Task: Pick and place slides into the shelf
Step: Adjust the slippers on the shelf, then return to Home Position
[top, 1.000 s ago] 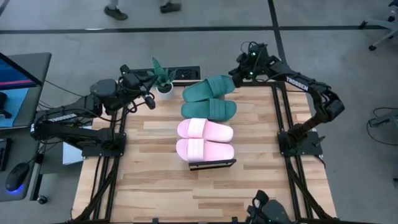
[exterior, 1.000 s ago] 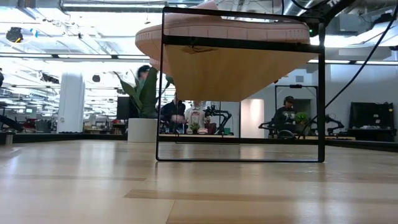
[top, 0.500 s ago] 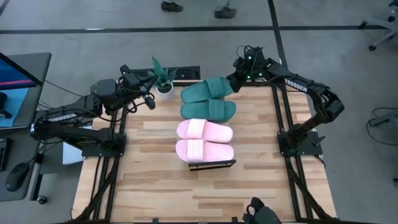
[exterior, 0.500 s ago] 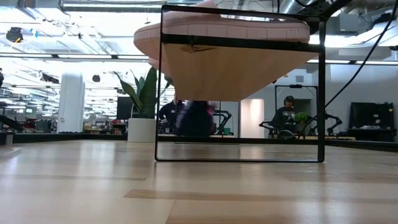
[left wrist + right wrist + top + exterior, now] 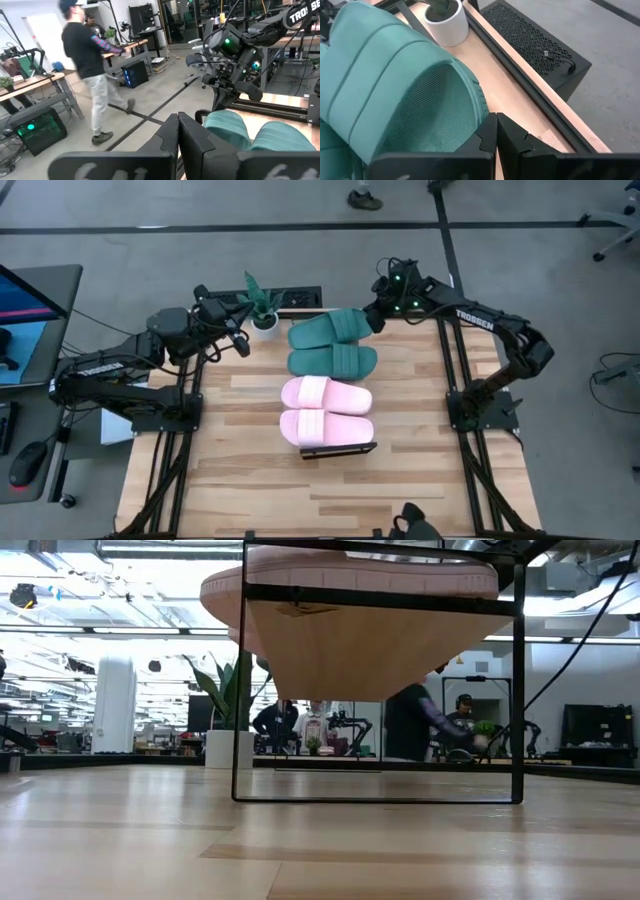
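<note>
The shelf (image 5: 338, 449) stands in the middle of the table, and its dark frame (image 5: 243, 690) fills the low view. Lying across its plank top are two pale pink slides (image 5: 326, 410) at the near end and two dark green slides behind them. The nearer green slide (image 5: 333, 361) lies flat. The far green slide (image 5: 330, 328) lies askew at the far end. My right gripper (image 5: 374, 316) is shut at that slide's right end (image 5: 465, 95). My left gripper (image 5: 241, 346) is shut (image 5: 177, 131) and waits near the table's far left corner. My right gripper pushes the far green slide at its rounded right end (image 5: 479, 107) with its shut fingers (image 5: 487, 131). They come from the table's far right side, slanting down. The slide stays on the shelf, tilted against the nearer green slide.
A small potted plant (image 5: 262, 315) stands at the far edge between the two grippers, with a black perforated box (image 5: 535, 40) behind it. Dark frame rails run along the table's left and right sides. A person (image 5: 92, 65) walks past beyond the table. Bare wood lies near the shelf.
My right gripper has moved toward the table's near side, pushing the far green slide a little to the left. The shelf and the other slides on it have also slid a little to the left. People have walked past behind the table.
</note>
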